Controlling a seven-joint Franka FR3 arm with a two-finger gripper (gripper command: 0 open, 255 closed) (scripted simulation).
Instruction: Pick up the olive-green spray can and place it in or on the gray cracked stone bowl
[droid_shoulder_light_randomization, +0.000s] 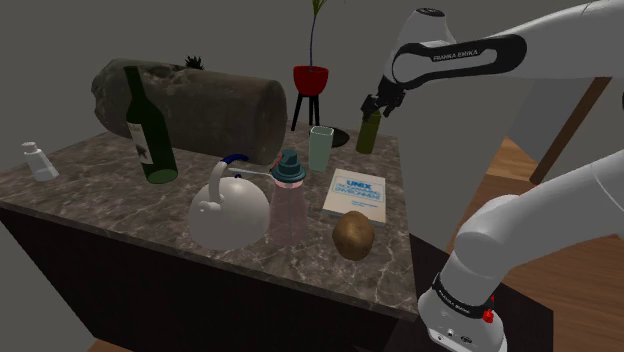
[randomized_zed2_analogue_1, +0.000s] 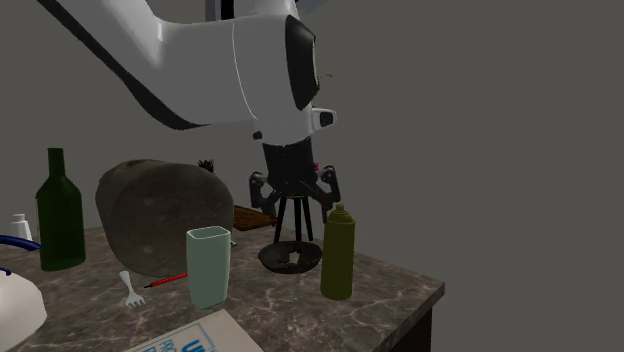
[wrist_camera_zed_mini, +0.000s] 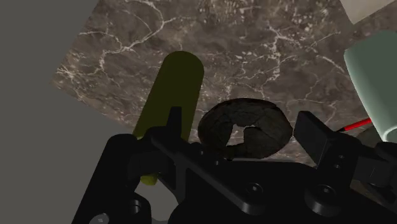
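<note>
Standing upright near the corner of the marbled counter (randomized_zed2_analogue_1: 395, 285), the olive spray can (randomized_zed2_analogue_1: 338, 255) has its long axis vertical, cap up. Just beside it, on the second exterior view's left and a little farther back, lies the dark cracked bowl (randomized_zed2_analogue_1: 290, 257). It is low and ring-like, close to the can but apart from it as far as I can tell. The gripper (randomized_zed2_analogue_1: 296, 198) hangs above that bowl rather than above the can, its tips about level with the can's cap.

In the wrist view the two black fingers (wrist_camera_zed_mini: 173, 124) stand wide apart and hold nothing. The bowl (wrist_camera_zed_mini: 245, 127) shows in the gap between them, while the can (wrist_camera_zed_mini: 172, 89) sits outside the gap, just past the outer face of one finger (so it is beside the grip, not inside it).

That offset is what the coming move turns on, in my judgement. The hand needs to shift sideways toward the can until the round body stands between the fingers, and only then close across it.

A pale green cup (randomized_zed2_analogue_1: 208, 265) stands farther along the counter, on the bowl's other side, well clear of the can.
</note>
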